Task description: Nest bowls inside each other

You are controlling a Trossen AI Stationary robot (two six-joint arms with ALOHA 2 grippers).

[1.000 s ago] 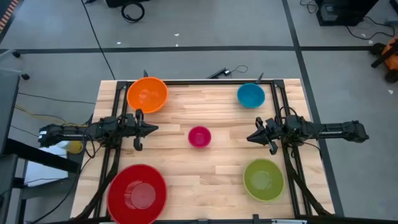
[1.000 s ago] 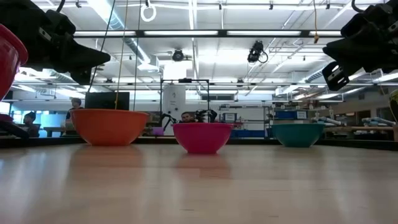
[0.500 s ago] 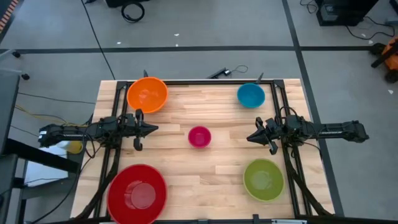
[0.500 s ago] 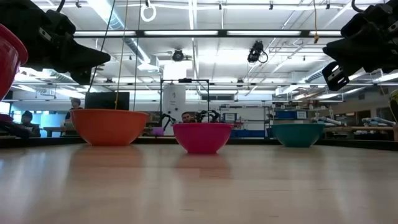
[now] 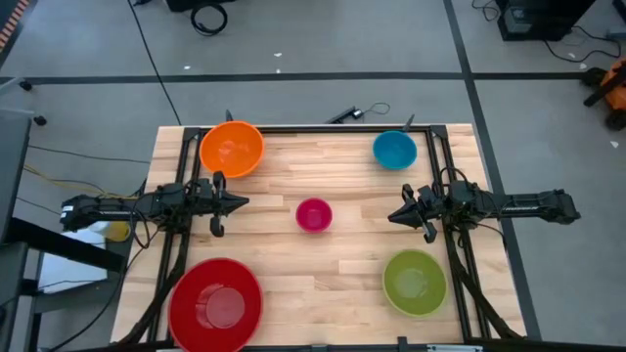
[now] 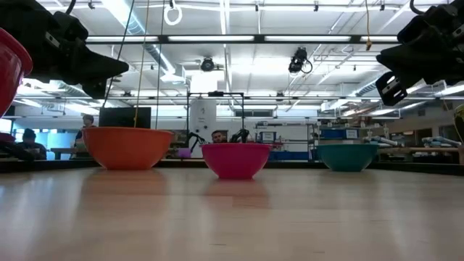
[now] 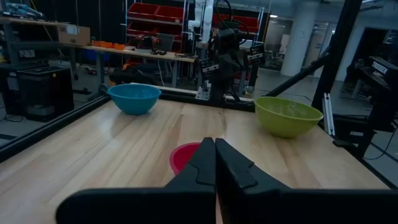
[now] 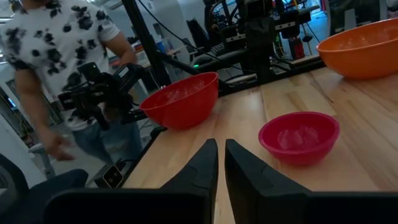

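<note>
Five bowls stand apart on their bases on the wooden table point(image 5: 333, 166). The orange bowl point(image 5: 232, 149) is at the far left and the blue bowl point(image 5: 394, 150) at the far right. The pink bowl point(image 5: 314, 214) sits in the middle, the red bowl point(image 5: 215, 303) at the near left and the green bowl point(image 5: 415, 283) at the near right. My left gripper point(image 5: 245, 203) hovers level left of the pink bowl, shut and holding nothing point(image 7: 215, 149). My right gripper point(image 5: 391, 216) hovers right of it, shut but for a thin slit point(image 8: 221, 149), also holding nothing.
Black frame rails point(image 5: 186, 176) run along the table's left, right and far sides. A person in a patterned shirt point(image 8: 56, 62) stands beyond the table's near side, by the red bowl point(image 8: 181, 99). Bare wood lies between the bowls.
</note>
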